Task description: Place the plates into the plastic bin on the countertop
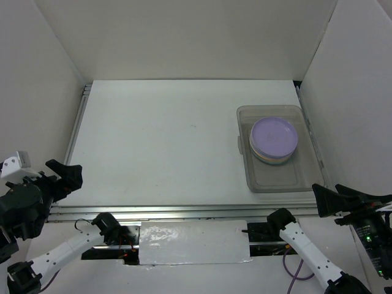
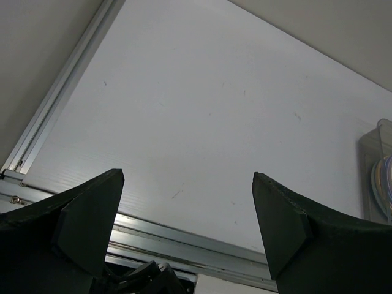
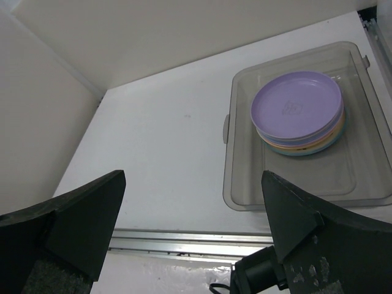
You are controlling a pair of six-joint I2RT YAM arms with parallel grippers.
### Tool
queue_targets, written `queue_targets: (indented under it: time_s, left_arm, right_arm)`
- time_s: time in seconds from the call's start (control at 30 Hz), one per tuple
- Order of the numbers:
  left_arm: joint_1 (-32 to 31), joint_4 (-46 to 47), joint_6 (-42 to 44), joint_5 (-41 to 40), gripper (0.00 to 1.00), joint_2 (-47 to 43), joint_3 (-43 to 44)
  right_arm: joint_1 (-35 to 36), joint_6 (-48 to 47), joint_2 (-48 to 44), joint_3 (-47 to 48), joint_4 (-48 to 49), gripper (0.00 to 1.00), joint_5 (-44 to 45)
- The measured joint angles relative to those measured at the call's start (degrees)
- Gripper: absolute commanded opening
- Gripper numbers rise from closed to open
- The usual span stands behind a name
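The plastic bin (image 1: 263, 182) stands on the right side of the white countertop (image 1: 165, 141). It holds a stack of plates (image 1: 274, 138) with a lilac plate on top and cream, orange and blue edges showing under it. The right wrist view shows the bin (image 3: 228, 160) and the stack (image 3: 297, 110) too. In the left wrist view only a corner of the bin (image 2: 371, 147) and the plates' edge (image 2: 383, 182) show. My left gripper (image 1: 64, 174) is open and empty at the near left edge (image 2: 188, 176). My right gripper (image 1: 331, 197) is open and empty near the bin's front right corner (image 3: 193, 174).
White walls close in the countertop on the left, back and right. A metal rail (image 1: 184, 211) runs along the near edge, another (image 1: 76, 125) along the left edge. A white panel (image 1: 193, 242) lies between the arm bases.
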Motion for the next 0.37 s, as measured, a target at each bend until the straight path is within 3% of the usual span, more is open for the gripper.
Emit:
queue_targets:
  time_s: [0.37]
  left_arm:
    - [2.8, 0.2, 1.6, 1.3, 0.99, 0.0, -1.4]
  right_arm:
    - [0.2, 0.2, 0.0, -0.1, -0.1, 1.0, 1.1]
